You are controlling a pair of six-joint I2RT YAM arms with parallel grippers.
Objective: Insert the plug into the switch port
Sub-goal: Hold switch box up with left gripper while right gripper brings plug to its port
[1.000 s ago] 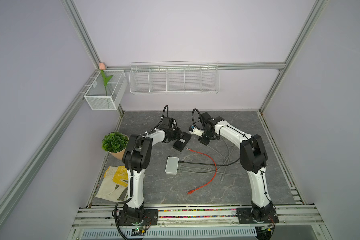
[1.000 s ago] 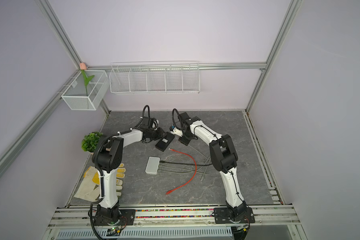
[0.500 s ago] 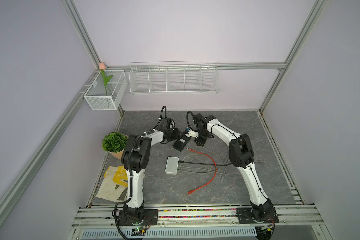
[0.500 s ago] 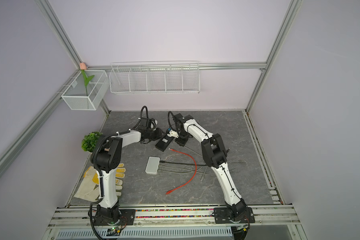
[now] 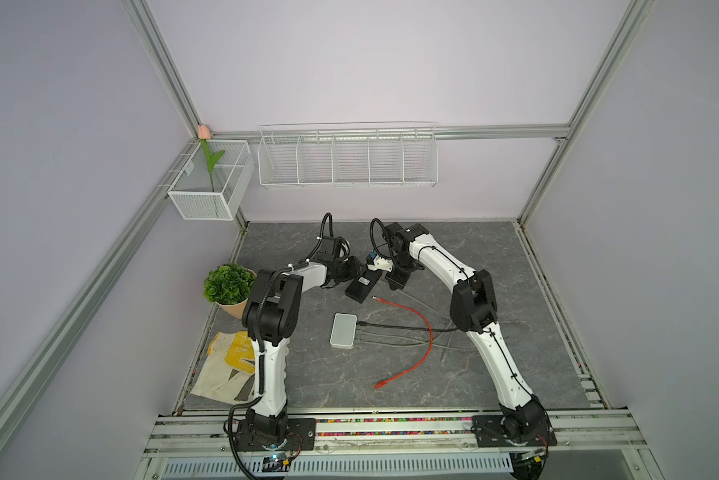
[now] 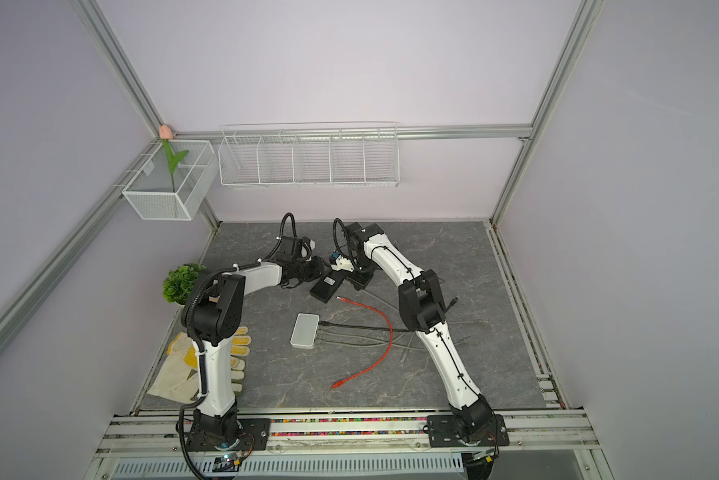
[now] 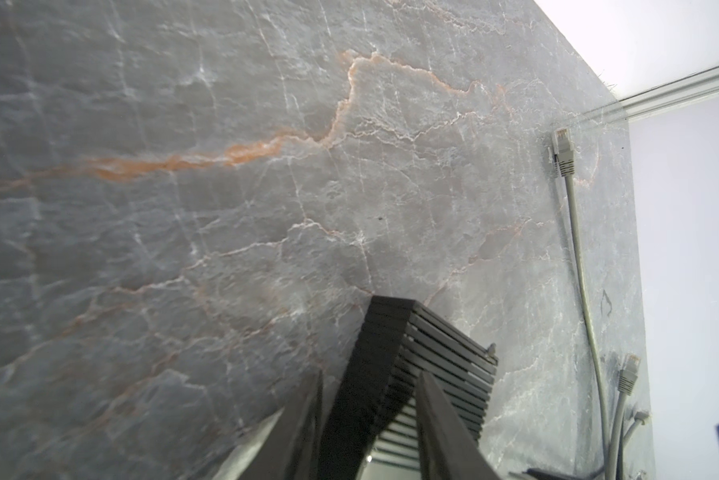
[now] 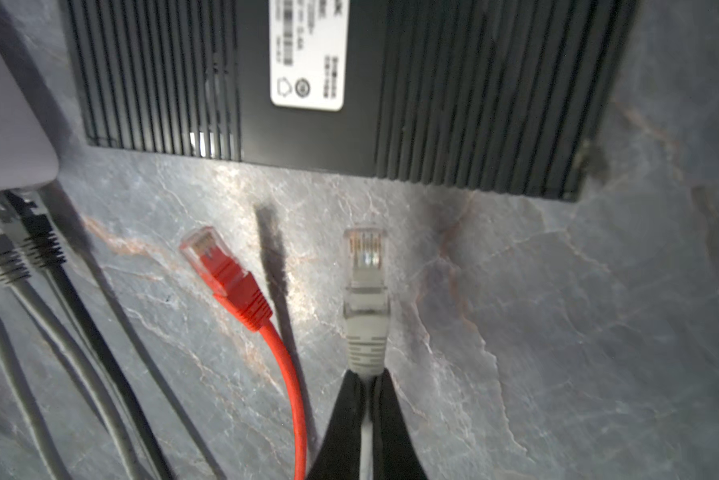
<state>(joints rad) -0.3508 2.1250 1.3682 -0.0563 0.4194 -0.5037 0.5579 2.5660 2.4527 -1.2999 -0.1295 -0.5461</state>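
The gray table (image 5: 524,257) bears the black switch (image 8: 453,104), between the open left gripper (image 7: 370,386) fingers. The right gripper (image 8: 370,376) pinches the plug (image 8: 365,266) at its rear. The plug points at the switch without touching it, just beside a red cable (image 8: 233,286).

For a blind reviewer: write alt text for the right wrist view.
The right gripper holds a grey Ethernet plug by its boot, pointed at, not touching, a black switch with a white label. A red Ethernet plug lies alongside on the table.
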